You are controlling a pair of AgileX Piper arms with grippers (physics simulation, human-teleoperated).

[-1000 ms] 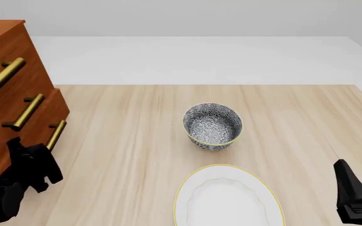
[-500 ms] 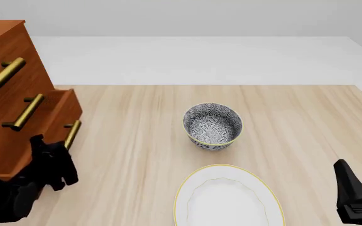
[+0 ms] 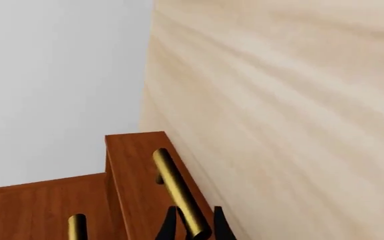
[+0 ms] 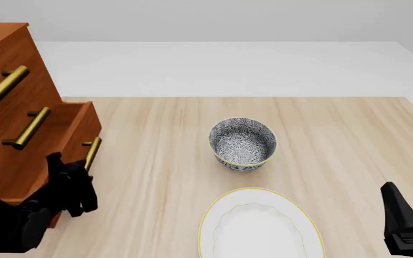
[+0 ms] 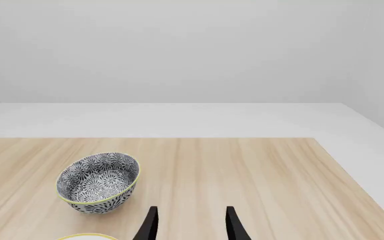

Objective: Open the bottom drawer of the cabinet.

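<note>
My left gripper (image 3: 192,224) has its two black fingers closed on the near end of the brass bar handle (image 3: 178,196) of the bottom drawer (image 4: 45,156), the lowest reddish-brown wooden box in the tall reddish-brown wooden cabinet (image 4: 6,102). In my left wrist view the bar runs straight out from between my fingertips, one finger on either side and both touching it. That drawer stands out from the cabinet front, its face well forward of the two upper drawers above it. The middle drawer's brass handle (image 4: 27,128) and the top drawer's brass handle (image 4: 4,86) lie beyond my fingers, higher on the cabinet face, standing out from it on short posts.

From the front, my left arm covers the lower end of the gripped handle; the drawer's side panel shows beside my wrist.

My right gripper (image 5: 188,225) hangs over the pale wooden table (image 4: 335,140) well apart from the cabinet, holding nothing, its fingers spread with bare table between them. Ahead of those fingers and off toward my left arm sits a round bowl with a blue-and-white pattern and a yellow rim (image 5: 98,182). Nearer to me than the bowl lies a white plate with a yellow edge (image 4: 260,226), between my two grippers.
</note>
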